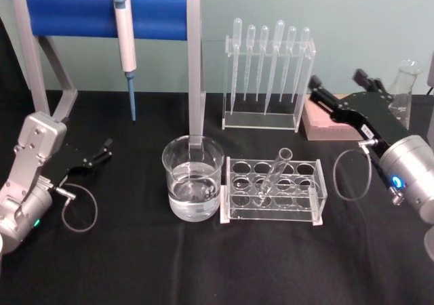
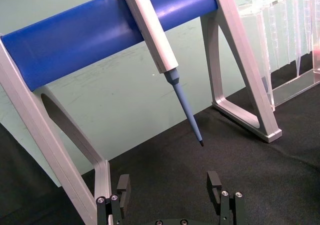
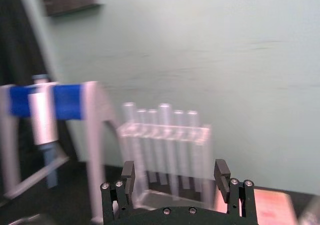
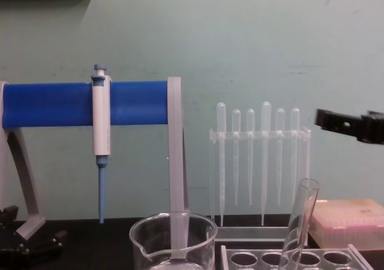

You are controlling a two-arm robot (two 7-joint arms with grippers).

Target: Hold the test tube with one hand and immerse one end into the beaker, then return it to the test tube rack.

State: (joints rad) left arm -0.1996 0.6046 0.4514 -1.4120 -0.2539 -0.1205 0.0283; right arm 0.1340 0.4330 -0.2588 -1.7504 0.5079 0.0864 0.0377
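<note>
- The test tube (image 1: pixel 274 175) leans in a clear rack (image 1: pixel 272 191) on the black table (image 1: pixel 203 264). Its open end points up and away from the robot.
- The beaker (image 1: pixel 192 177) stands just beside the rack, on the rack's left. It has clear water in the bottom.
- The right pincer (image 1: pixel 342 96) is up in the air on the right, behind the rack and well apart from the test tube. Its two fingers are spread apart, and nothing is between them.
- The left pincer (image 1: pixel 100 150) is low on the left side of the table, well apart from the beaker. Its fingers are spread apart too, with nothing in them.
- A blue and white pipette (image 1: pixel 125 44) hangs from a stand with a blue bar (image 1: pixel 102 15) at the back left.
- Thin plastic droppers (image 1: pixel 268 64) hang in a clear holder at the back.
- A pink box (image 1: pixel 331 123) sits at the back right. To the right of it stands what looks like a glass flask (image 1: pixel 405 88), but it is hard to see well.
</note>
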